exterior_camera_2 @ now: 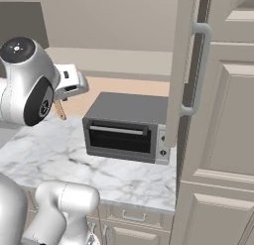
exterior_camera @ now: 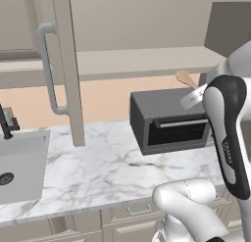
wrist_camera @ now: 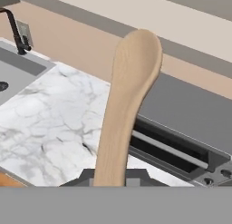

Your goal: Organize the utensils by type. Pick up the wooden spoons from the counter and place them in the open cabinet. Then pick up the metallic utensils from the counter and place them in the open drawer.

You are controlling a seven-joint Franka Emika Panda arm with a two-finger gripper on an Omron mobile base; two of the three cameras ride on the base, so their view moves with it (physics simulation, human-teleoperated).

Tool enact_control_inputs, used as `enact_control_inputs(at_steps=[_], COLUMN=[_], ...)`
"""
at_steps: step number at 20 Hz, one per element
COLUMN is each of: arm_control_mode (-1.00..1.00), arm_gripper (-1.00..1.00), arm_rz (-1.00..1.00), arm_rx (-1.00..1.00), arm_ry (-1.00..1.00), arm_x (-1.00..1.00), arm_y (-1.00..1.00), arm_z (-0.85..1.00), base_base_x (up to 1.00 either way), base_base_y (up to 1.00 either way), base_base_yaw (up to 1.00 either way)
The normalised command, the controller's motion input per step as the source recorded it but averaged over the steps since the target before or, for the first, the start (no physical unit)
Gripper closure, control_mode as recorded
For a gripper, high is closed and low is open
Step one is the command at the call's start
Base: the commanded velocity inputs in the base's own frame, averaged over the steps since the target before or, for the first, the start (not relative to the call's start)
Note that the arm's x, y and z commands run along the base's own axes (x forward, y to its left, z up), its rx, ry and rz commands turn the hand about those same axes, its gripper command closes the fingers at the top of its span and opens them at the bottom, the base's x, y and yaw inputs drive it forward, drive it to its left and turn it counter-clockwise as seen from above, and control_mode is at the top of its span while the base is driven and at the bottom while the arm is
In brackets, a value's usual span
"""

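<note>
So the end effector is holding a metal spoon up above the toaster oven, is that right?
Not quite: the spoon is wood, not metal. The hand view shows a pale tan wooden spoon gripped in the end effector, raised above the toaster oven on the marble counter.

gripper (exterior_camera_2: 63, 101) | grips wooden spoon (exterior_camera_2: 60, 110) | above counter (exterior_camera_2: 54, 150)

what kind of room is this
A kitchen, by the look of it: a marble counter with a sink and dark faucet, a toaster oven on the counter, and cabinets above and below.
</note>
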Motion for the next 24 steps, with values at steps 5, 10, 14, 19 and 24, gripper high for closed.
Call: enact_control_inputs(at_steps=[5,10,14,19,24], arm_control_mode=[-1.00,-1.00,-1.00,-1.00,-1.00], arm_gripper=[1.00,1.00,1.00,1.00,1.00], arm_rz=[0.00,0.00,0.00,0.00,0.00], arm_rx=[-0.02,-0.02,-0.03,0.00,0.00], arm_ry=[-0.05,-0.05,-0.02,0.00,0.00], arm_x=[0.53,0.83,0.68,0.54,0.62], arm_y=[-0.02,-0.06,-0.01,0.00,0.00], arm_z=[0.00,0.00,0.00,0.04,0.14], base_base_x=[0.00,0.00,0.00,0.00,0.00], base_base_y=[0.00,0.00,0.00,0.00,0.00], base_base_yaw=[0.00,0.00,0.00,0.00,0.00])
